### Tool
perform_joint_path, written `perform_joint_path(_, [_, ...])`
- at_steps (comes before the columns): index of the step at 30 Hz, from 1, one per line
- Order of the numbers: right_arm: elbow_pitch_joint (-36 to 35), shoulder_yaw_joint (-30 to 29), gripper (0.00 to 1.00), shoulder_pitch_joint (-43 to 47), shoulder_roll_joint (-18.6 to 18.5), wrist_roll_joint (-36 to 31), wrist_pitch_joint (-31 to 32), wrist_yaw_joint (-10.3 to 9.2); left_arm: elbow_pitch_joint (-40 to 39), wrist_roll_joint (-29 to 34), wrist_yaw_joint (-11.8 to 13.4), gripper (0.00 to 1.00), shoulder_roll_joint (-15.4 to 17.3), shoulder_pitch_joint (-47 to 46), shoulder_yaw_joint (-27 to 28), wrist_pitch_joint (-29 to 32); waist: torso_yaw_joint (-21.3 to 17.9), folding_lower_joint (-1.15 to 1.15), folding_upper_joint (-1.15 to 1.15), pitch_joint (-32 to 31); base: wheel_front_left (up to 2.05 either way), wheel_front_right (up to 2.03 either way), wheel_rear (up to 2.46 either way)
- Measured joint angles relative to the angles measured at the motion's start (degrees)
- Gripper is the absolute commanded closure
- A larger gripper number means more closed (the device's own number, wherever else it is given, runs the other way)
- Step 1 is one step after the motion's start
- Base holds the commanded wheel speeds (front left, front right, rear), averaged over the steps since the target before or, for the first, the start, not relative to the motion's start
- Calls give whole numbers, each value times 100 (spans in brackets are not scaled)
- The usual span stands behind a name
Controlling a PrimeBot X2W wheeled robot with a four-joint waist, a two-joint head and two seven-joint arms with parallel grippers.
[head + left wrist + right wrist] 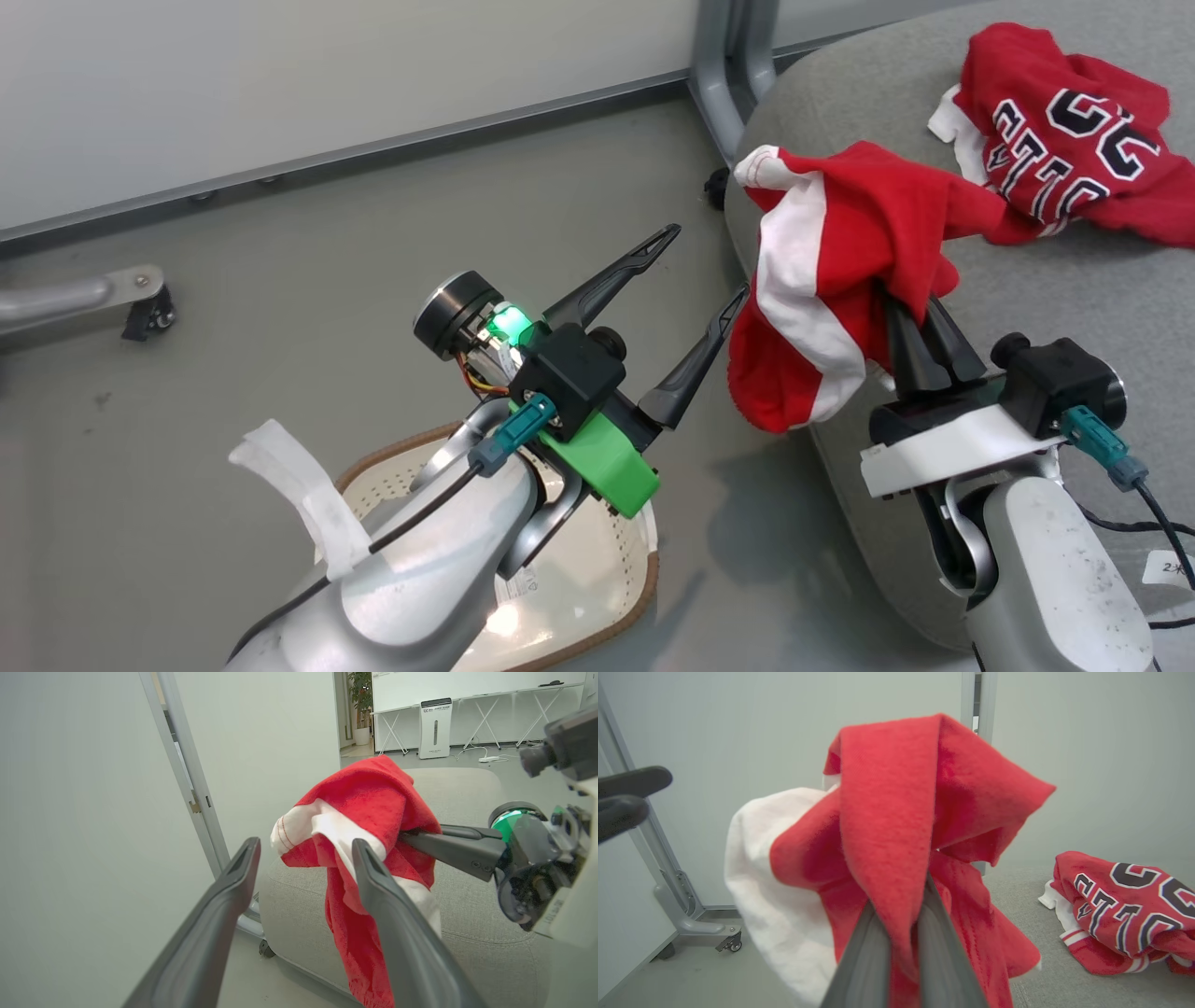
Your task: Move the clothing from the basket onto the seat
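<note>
One jersey [822, 271] pinched between right fingers [907, 350]; lettered jersey [1064, 149] on seat [1074, 299]; left fingers [607, 280] spread.

Pale grey forearms [439, 560] bear black camera blocks [565, 373], teal plugs [523, 425]; the left end effector's [709, 261] bracket [607, 467] is green.

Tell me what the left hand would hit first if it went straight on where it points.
The left hand would most likely meet the jersey hanging from the right hand first, with the seat behind it; depth is unclear.
</note>
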Motion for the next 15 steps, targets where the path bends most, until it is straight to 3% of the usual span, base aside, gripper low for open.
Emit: perform_joint_path(15, [-272,-634,100,404,1,47,1,0,-58,15,-40,0,87,-109,-172,108,-1038,0,0,317,0,0,0])
